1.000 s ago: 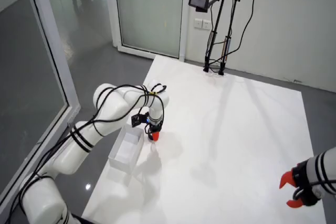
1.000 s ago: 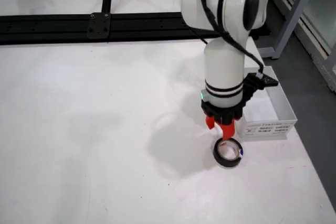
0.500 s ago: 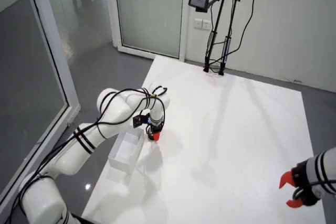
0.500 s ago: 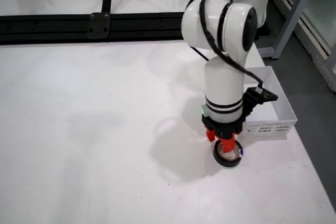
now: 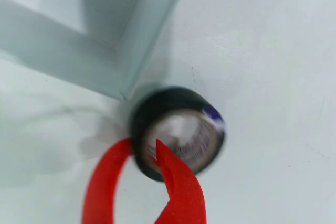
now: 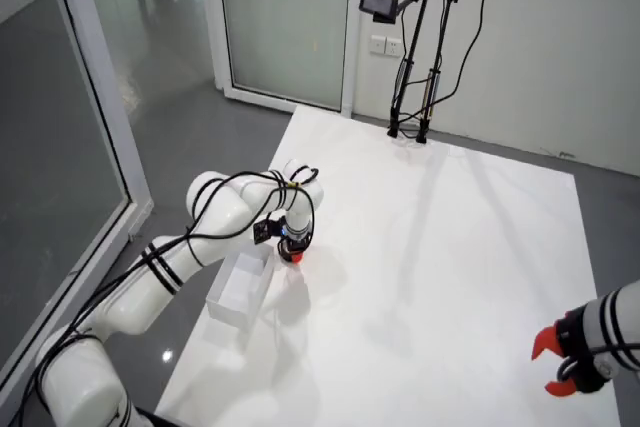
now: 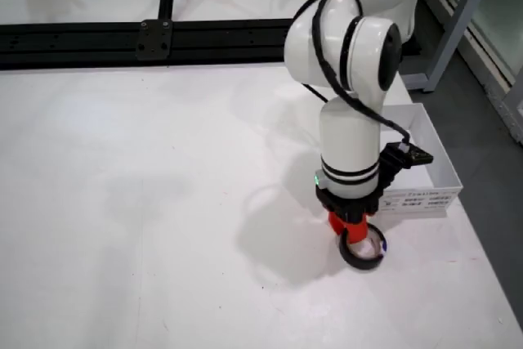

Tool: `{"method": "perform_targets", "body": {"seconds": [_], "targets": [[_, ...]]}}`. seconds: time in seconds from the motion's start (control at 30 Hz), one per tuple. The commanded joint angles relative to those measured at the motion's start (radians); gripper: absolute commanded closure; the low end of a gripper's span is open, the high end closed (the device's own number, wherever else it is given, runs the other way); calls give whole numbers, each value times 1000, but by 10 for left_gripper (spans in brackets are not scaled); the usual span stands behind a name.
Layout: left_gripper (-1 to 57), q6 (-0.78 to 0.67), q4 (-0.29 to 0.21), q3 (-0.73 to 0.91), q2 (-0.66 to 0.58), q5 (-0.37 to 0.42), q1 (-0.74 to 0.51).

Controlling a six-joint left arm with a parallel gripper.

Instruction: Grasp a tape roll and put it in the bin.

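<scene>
A black tape roll point(image 5: 181, 129) with a pale inner core lies beside the corner of the white bin point(image 5: 149, 24) in the wrist view. My red gripper point(image 5: 142, 145) is shut on the roll's wall, with one finger outside and one finger point(image 5: 178, 182) inside the core. The roll looks blurred. In the side view the gripper point(image 7: 351, 230) points straight down with the roll point(image 7: 364, 251) at its tips, low at the table and just in front of the bin point(image 7: 417, 198). The overhead view shows the gripper point(image 6: 291, 253) beside the bin point(image 6: 225, 309).
The white table point(image 7: 147, 202) ends close to the right of the bin. A black rail point(image 7: 122, 38) runs along its far side. A camera stand point(image 6: 410, 67) stands at the table's far end. A second arm's red gripper point(image 6: 555, 362) rests at the lower right.
</scene>
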Motion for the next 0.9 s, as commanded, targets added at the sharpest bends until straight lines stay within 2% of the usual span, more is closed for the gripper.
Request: {"method": "perform_targets", "body": {"seconds": [0.03,0.2,0.33,0.57,0.73,0.9], "targets": [[572,19,-15,-11,13,-8,-11],[572,41,-35,-52,37,15,-34],[572,81,-40,-172,90,90,-60],[572,101,-26,-316,91,193,-92],[572,101,-28,-346,44,213,-118],[572,93,-28,-270,-64,224,-136]]}}
